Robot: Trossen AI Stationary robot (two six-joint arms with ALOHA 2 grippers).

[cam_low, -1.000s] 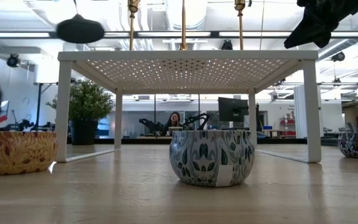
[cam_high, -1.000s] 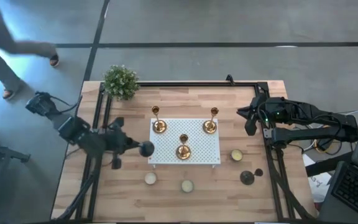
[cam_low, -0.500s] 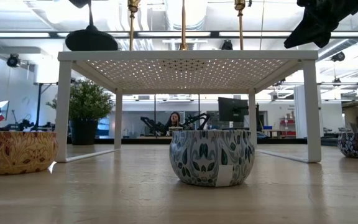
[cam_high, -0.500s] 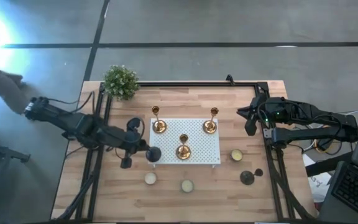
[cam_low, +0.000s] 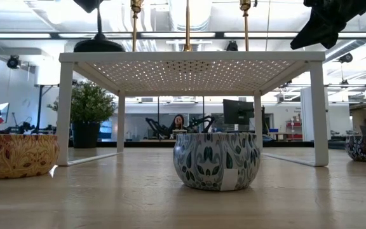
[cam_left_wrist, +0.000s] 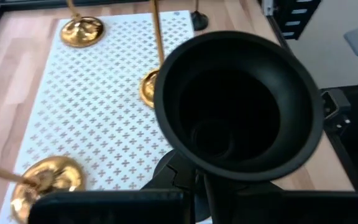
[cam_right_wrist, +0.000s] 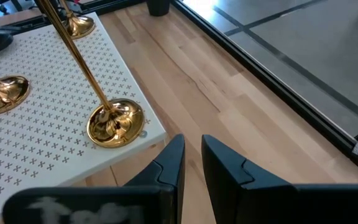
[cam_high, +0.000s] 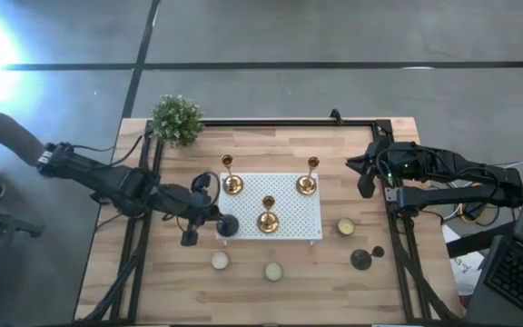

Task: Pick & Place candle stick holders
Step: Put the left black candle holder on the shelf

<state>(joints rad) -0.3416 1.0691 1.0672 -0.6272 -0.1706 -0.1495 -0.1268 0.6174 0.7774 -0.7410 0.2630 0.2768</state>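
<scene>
- One white perforated stand (cam_high: 291, 216) sits mid-table, carrying three brass candle holders (cam_high: 268, 218).
- Left gripper (cam_high: 209, 218), clamped on a black candle holder (cam_high: 228, 225), hangs over the stand's left corner.
- Right gripper (cam_high: 365, 176), fingers nearly closed and empty, waits right of the stand.

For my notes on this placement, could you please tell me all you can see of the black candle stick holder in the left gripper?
The black candle stick holder is matte and dark, with a hollow round flared cup facing the wrist camera and a slim stem. The left gripper is shut on that stem. The low view shows its base down at the left front corner of the white perforated stand, level with the top; whether it touches is unclear.
</scene>
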